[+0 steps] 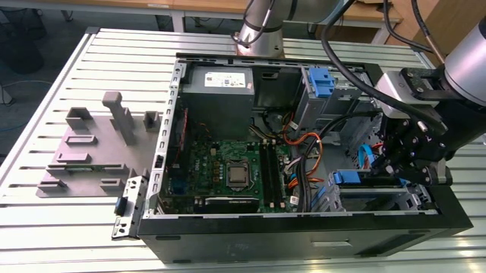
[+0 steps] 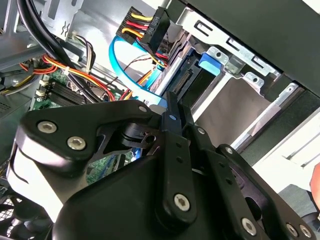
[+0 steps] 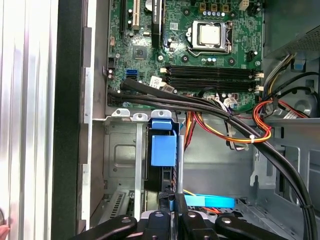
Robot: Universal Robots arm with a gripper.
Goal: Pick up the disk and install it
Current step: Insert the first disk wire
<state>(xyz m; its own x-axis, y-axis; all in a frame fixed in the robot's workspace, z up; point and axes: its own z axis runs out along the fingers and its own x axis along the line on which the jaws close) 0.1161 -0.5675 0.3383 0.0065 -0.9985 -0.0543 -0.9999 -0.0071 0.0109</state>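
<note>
The tool [image 3: 167, 196] is reaching down into the open computer case [image 1: 304, 226]. The case is lying on its side on the bench [image 1: 68, 222], so its bays are opening upward toward the arm. In both wrist views the tool's 2 fingers [image 2: 172, 125] are looking clenched together, with nothing visibly pinched between them.

The disk [image 3: 163, 147] is standing edge-on inside 1 slot of the metal drive cage [image 3: 120, 150]. Its blue bracket tab is pointing toward the motherboard [image 3: 200, 55], and the fingertips are sitting just beside the end away from that tab. Judging from this, the disk is looking seated or nearly so, and the closed tips are more likely pressing it home than carrying it.

A black cable bundle [image 3: 200, 106] is running between the cage and the motherboard. That is probably why the tool is working from the opposite end of the slot. A blue data cable [image 2: 119, 60] and a wired power plug [image 2: 150, 27] are hanging loose near the cage. The grey stand [image 1: 91, 151] is sitting on the bench beside the case, well apart from the tool.
</note>
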